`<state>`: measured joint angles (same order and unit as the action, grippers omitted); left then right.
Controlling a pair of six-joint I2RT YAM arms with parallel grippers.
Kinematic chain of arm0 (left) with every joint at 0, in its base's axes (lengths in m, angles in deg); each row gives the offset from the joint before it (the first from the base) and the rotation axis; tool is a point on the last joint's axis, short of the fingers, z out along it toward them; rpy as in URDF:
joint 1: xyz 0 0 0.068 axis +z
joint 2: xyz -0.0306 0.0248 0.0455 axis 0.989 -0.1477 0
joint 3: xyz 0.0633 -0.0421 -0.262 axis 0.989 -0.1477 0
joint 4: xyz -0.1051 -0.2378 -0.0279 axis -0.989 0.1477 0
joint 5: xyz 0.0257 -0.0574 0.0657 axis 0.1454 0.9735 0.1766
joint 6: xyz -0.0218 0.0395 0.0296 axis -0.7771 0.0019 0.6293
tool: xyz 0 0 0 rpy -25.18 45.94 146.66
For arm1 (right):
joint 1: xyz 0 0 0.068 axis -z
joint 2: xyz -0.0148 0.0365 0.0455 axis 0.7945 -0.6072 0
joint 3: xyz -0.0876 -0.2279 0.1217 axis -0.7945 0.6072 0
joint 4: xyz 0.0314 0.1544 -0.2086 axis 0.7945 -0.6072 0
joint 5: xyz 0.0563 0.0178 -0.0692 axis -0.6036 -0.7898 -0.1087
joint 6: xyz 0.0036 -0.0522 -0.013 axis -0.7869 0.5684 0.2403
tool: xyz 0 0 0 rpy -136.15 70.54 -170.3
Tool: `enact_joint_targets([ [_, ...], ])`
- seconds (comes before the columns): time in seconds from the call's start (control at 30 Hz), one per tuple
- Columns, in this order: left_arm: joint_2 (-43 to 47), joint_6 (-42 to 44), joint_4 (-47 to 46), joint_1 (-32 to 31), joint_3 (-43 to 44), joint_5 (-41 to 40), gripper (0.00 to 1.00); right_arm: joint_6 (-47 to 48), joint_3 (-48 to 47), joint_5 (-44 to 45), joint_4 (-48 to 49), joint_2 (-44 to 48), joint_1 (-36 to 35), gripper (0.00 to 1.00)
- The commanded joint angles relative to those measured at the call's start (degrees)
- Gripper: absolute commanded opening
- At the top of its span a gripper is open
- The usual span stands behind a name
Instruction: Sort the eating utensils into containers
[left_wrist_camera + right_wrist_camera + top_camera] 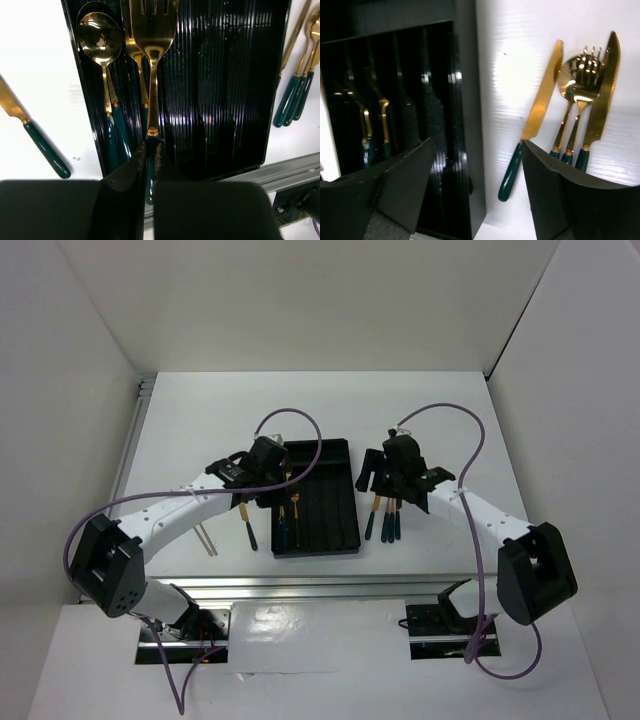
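The black tray [335, 530] lies in the middle of the table. My left gripper [150, 145] is shut on the dark green handle of a gold fork [153, 60], which hangs over the tray's left compartments. A spoon [100, 35] and another gold utensil [137, 65] lie in the tray [225, 75]. My right gripper [477, 145] is open above the tray's right wall [465, 125]. A knife [535, 120] lies on the table close to its right finger. A spoon [572, 85], a fork and a second knife [602, 95] lie further right.
Left of the tray, a knife [248, 525] and a pair of pale chopsticks [207, 538] rest on the table. White walls enclose the table on three sides. A metal rail [300, 585] runs along the near edge.
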<state>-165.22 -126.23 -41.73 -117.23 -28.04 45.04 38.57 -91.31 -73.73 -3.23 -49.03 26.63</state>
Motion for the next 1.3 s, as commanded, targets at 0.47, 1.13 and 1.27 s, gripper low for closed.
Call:
enact_joint_targets([
  [0.47,-6.8,-7.17,-6.33,-2.86,-2.4,-1.73,0.0,-2.68,0.78,6.41,6.09,-7.79,-5.13,0.67],
  [1.13,-11.98,-5.5,-8.09,-3.39,-2.41,-0.59,0.0,-6.37,-0.97,9.22,4.87,-13.42,-8.56,0.26],
  [1.27,-13.56,-4.89,-7.56,-3.39,-2.41,-1.2,0.0,-7.69,-0.97,10.28,3.72,-12.29,-9.09,0.13],
])
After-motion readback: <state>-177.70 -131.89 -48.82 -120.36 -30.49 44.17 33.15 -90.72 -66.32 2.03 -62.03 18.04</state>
